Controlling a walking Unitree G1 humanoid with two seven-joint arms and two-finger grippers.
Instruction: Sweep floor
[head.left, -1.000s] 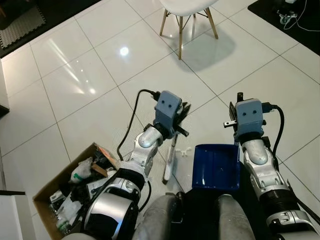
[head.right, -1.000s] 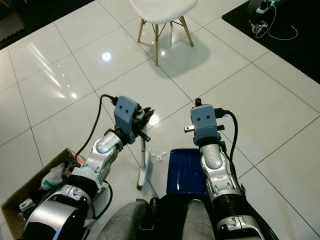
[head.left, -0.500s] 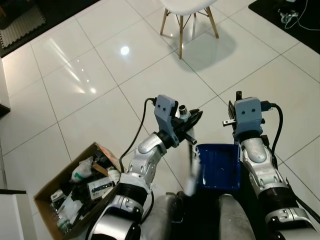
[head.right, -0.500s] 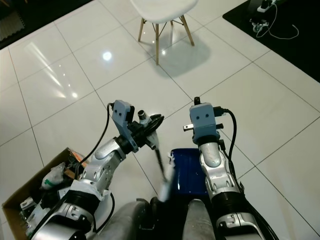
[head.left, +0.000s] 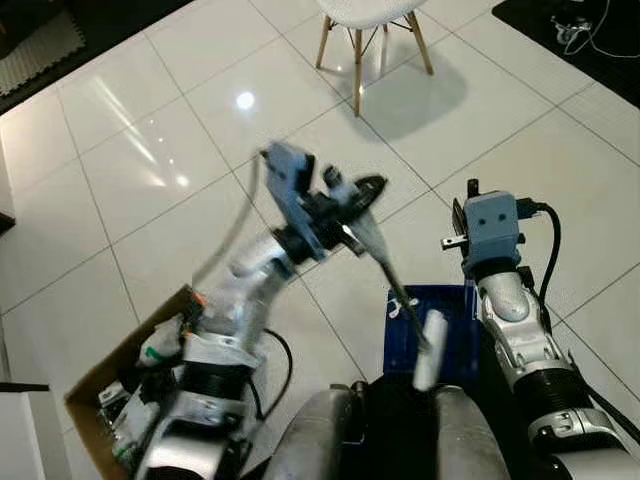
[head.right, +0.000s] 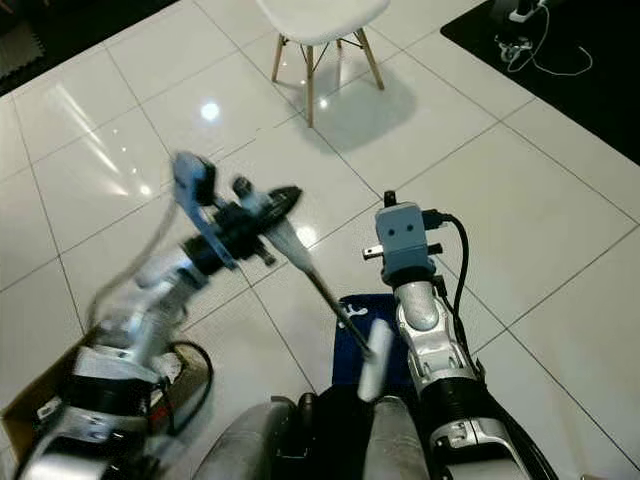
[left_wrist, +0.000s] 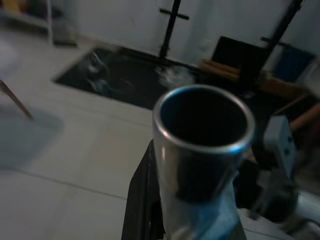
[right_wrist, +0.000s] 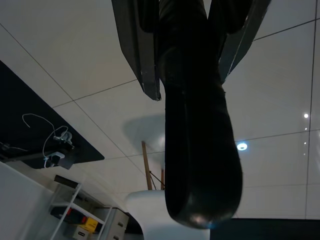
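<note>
At the lower left of the head view sits one cardboard box (head.left: 95, 385) packed with rubbish, its near corner cut off by the frame edge. Up and to its right, the left gripper (head.left: 345, 205) is blurred, jaws clenched on one brush (head.left: 392, 290) whose handle slants down to a pale head over the dustpan. One blue dustpan (head.left: 462, 310) lies at the lower centre, partly hidden by the right arm; the right gripper (right_wrist: 187, 40) grasps its dark handle. One white chair (head.left: 370, 20) stands at the top centre on the glossy tiled floor (head.left: 150, 150), its seat cut off. Cables at the upper right are hard to make out.
</note>
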